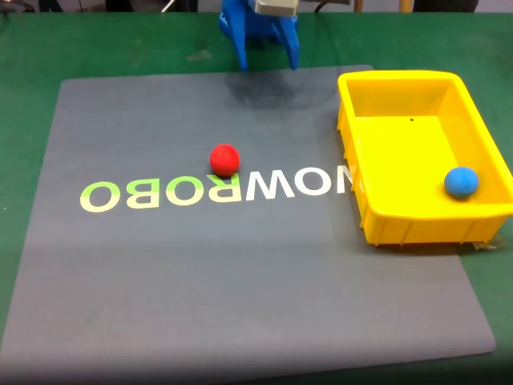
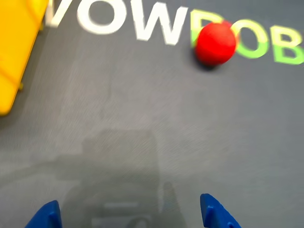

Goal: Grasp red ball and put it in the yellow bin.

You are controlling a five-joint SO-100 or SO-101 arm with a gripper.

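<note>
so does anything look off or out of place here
Nothing damaged or spilled. The only oddity: a blue ball already sits in the yellow bin, while the red ball lies on the grey mat.

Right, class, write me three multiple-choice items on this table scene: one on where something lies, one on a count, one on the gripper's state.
1. Where is the small matte red ball?
A. in the tub
B. on the grey mat's lettering
C. between the fingers

2. How many balls lie in the bright yellow plastic tub?
A. none
B. one
C. two

3. How is the blue two-finger gripper?
A. open, empty
B. shut on a ball
C. shut, empty

Key: 1 B, it sits on the mat at the printed letters. 2 B, the small blue ball alone lies inside. 3 A, the wrist view shows the fingertips wide apart over bare mat.
</note>
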